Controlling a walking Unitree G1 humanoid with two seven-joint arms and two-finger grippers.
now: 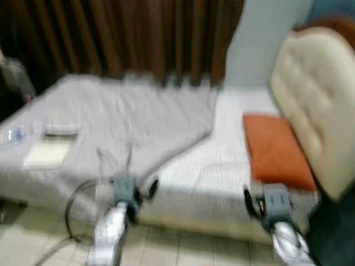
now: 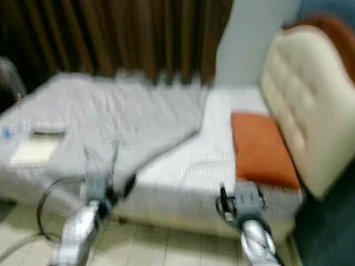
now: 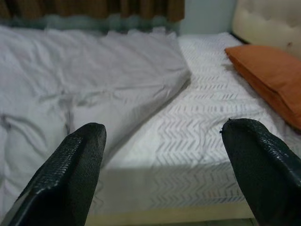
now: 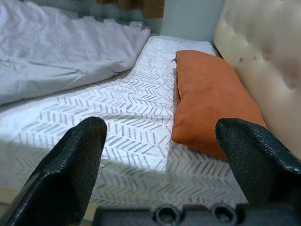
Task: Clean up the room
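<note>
A bed stands before me with a rumpled grey blanket (image 1: pixel 122 116) over its left part and a bare white patterned sheet (image 1: pixel 222 155) on the right. An orange pillow (image 1: pixel 274 149) lies against the cream padded headboard (image 1: pixel 316 100). On the blanket at the left lie a pale notebook (image 1: pixel 49 152) and a clear water bottle (image 1: pixel 14 134). My left gripper (image 3: pixel 162 136) is open, held at the bed's near edge facing the blanket's fold. My right gripper (image 4: pixel 160 132) is open too, pointing at the sheet beside the pillow. Neither holds anything.
Brown curtains (image 1: pixel 127 33) hang behind the bed. The floor (image 1: pixel 183 249) on my side is pale tile. A dark cable (image 1: pixel 72 210) loops beside my left arm. The eye views are blurred.
</note>
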